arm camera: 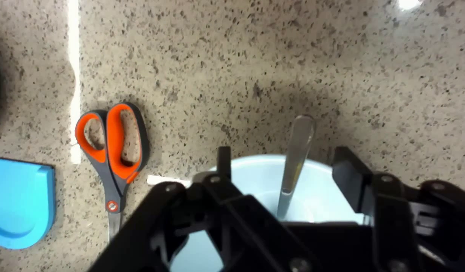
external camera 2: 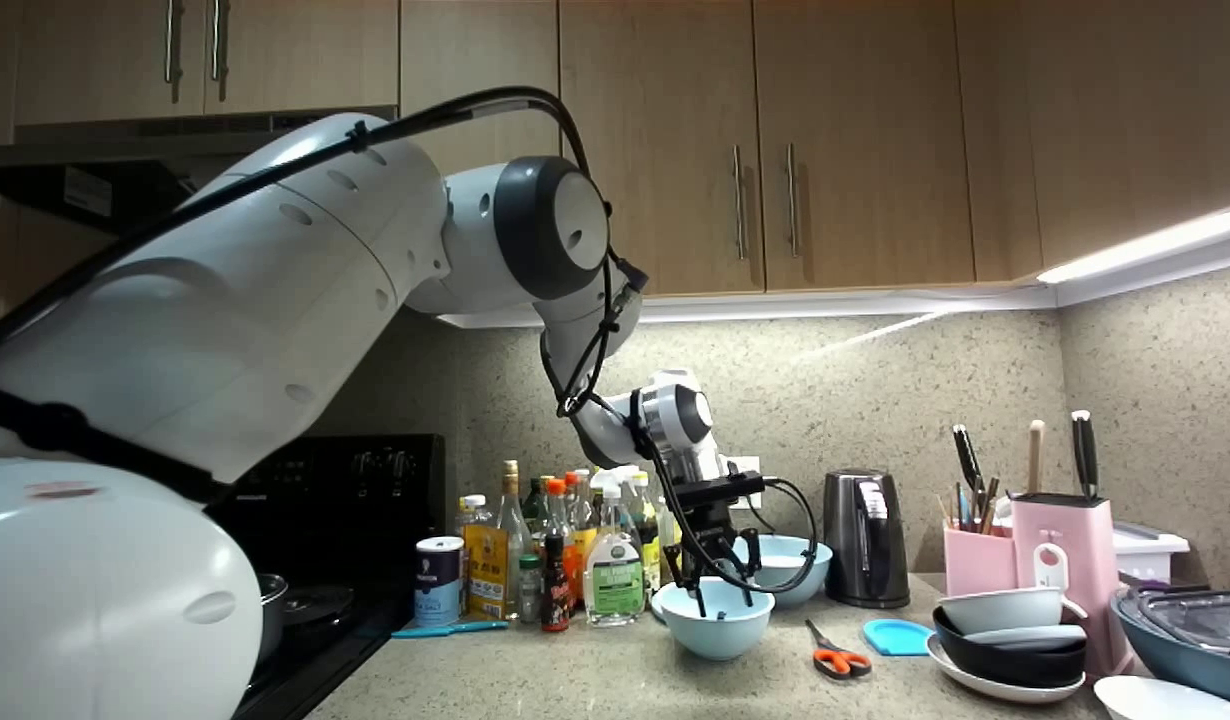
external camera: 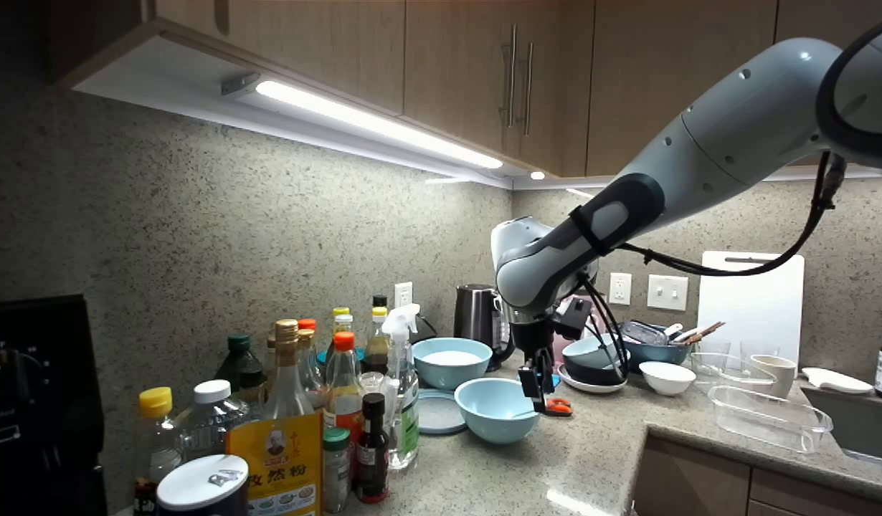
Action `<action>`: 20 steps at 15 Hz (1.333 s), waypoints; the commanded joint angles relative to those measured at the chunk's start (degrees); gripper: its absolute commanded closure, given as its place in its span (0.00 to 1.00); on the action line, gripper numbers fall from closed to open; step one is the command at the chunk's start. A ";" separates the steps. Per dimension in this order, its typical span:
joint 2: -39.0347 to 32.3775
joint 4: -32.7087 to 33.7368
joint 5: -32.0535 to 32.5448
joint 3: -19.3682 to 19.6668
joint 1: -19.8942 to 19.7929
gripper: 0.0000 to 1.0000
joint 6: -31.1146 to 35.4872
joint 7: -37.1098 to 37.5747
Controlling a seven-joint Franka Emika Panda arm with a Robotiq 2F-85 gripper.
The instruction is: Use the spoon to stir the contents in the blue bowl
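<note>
The spoon (arm camera: 296,158) leans in the blue bowl (external camera 2: 717,638), its handle crossing the rim and its free end sticking out over the counter (arm camera: 217,68). The gripper (arm camera: 283,170) has its two fingers spread well apart; in the wrist view the handle shows between them, with more room on the left than on the right. Whether either finger touches the rim, I cannot tell. In an exterior view, a broad strip of speckled stone runs from the bowl to the counter's edge.

The spoon's handle is shiny, narrow and round-ended; the bowl is smooth and round. The handle's long axis runs nearly top to bottom in the wrist view, free end up and slightly right, lower end hidden behind the gripper.

Near the bowl lie orange-and-grey scissors (arm camera: 113,179), blades pointing down in that view, then a flat, bright-blue plastic piece (arm camera: 17,200). In an exterior view, a round plate (external camera: 437,419) and a bigger bowl (external camera: 449,374) sit by the blue bowl, a dark kettle (external camera: 474,315) beyond.
</note>
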State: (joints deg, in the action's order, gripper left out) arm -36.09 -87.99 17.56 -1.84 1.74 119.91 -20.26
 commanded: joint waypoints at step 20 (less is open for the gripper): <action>-3.61 5.77 -0.21 -0.42 0.46 0.53 -12.30 -1.18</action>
State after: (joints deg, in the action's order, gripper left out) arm -39.25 -83.09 17.44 -2.18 2.51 107.84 -20.16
